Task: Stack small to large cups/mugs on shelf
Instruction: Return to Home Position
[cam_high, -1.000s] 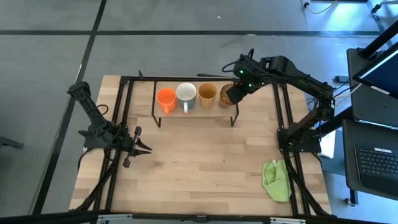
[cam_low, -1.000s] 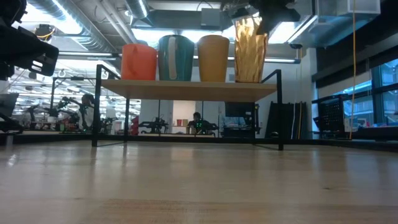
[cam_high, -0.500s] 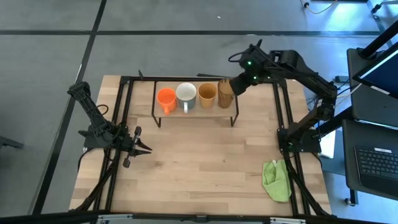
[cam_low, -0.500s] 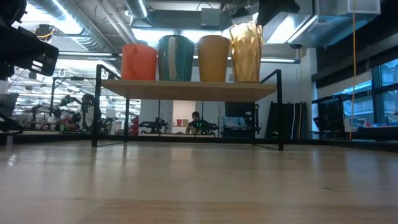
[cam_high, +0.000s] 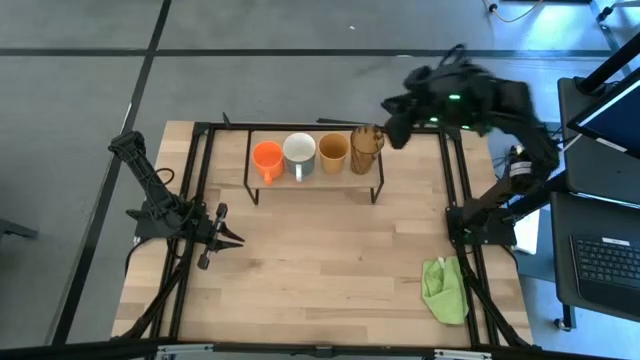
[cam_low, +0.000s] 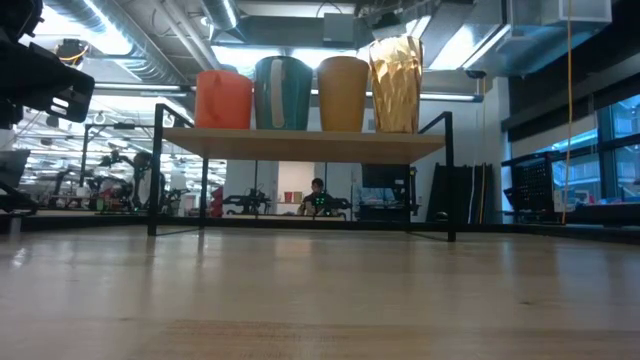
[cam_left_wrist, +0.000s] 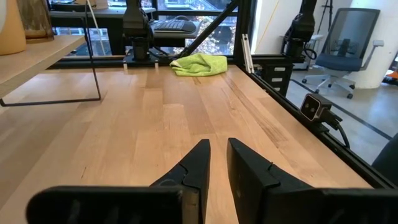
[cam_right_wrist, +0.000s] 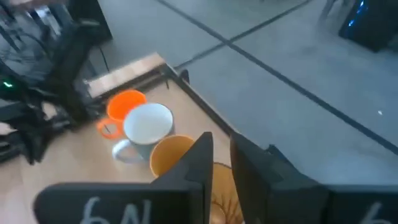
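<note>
Four vessels stand in a row on their bases on the light-wood shelf (cam_high: 310, 173). From the left they are the orange mug (cam_high: 267, 157), the white mug (cam_high: 299, 150), the tan cup (cam_high: 333, 150) and the amber tumbler (cam_high: 366, 148). The low view shows them upright: orange mug (cam_low: 222, 100), white mug (cam_low: 283, 95), tan cup (cam_low: 343, 95), tumbler (cam_low: 396, 85). My right gripper (cam_high: 392, 118) hangs above and to the right of the tumbler, shut and empty. My left gripper (cam_high: 224, 238) waits low over the table's left part, shut and empty.
A green cloth (cam_high: 445, 290) lies at the table's near right corner; it also shows in the left wrist view (cam_left_wrist: 198, 64). A black frame runs along the table's sides. Bare wooden tabletop (cam_high: 320, 260) lies between the shelf and the near edge.
My right gripper has stood the amber tumbler upright on the shelf's right end, let go of it, and risen away toward the table's far right. The tumbler, tilted and slightly raised a second ago, now stands alone on the shelf.
</note>
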